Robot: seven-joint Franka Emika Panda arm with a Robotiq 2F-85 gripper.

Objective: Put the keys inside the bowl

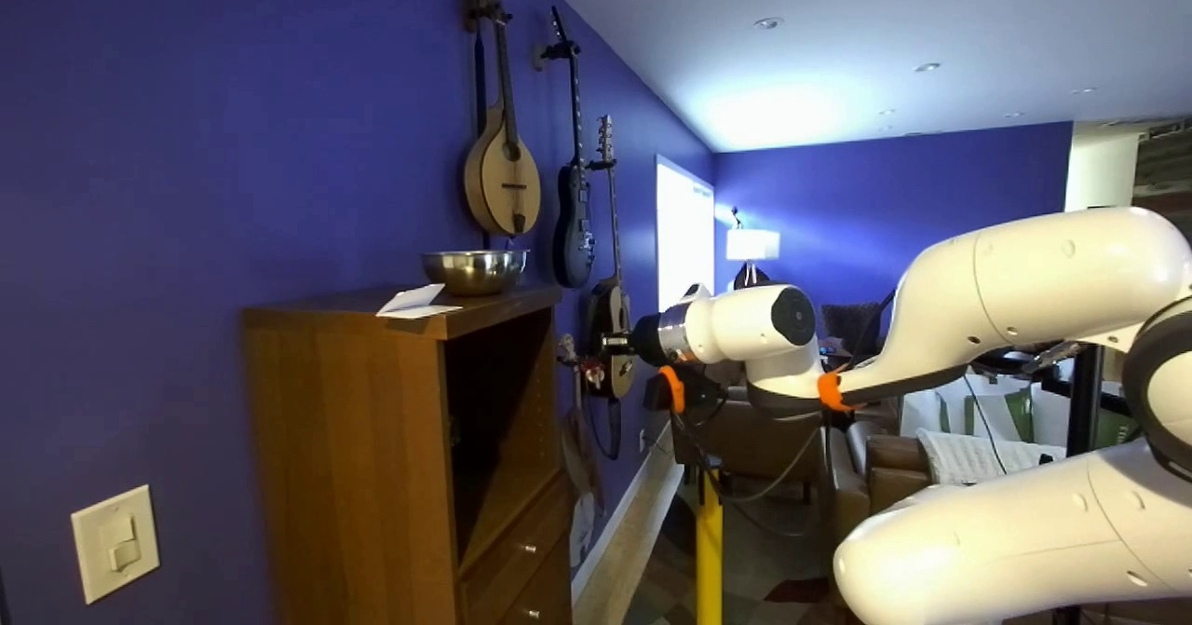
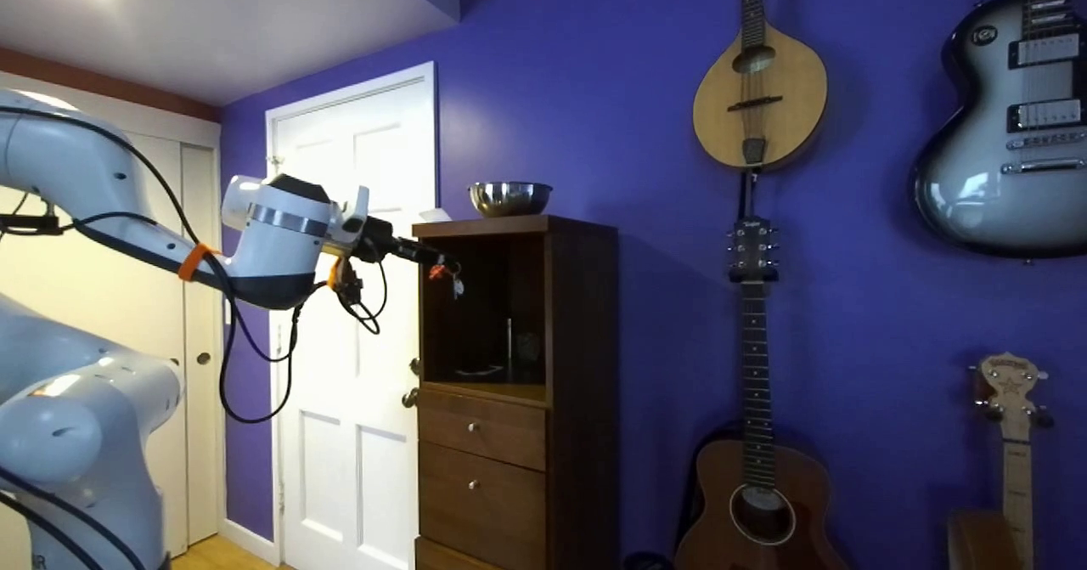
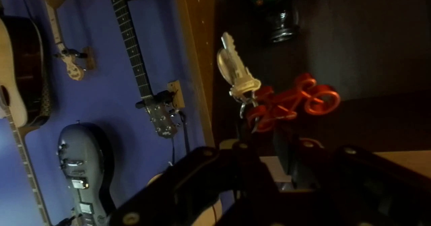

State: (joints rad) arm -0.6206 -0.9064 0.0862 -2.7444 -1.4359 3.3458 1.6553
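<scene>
Plainly, the keys (image 2: 458,285) dangle just below the tips of the end effector (image 2: 442,257), which pinches them.

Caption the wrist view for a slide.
Pale metal keys and a glossy red bicycle-shaped charm at the tip of the black gripper, a brown wooden cabinet behind.

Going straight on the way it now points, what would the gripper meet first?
Probably the inside of the open compartment in the wooden cabinet: in an exterior view the gripper aims at that opening, under the top board, and the wrist view shows dark interior beyond the keys. Depth is unclear.
</scene>
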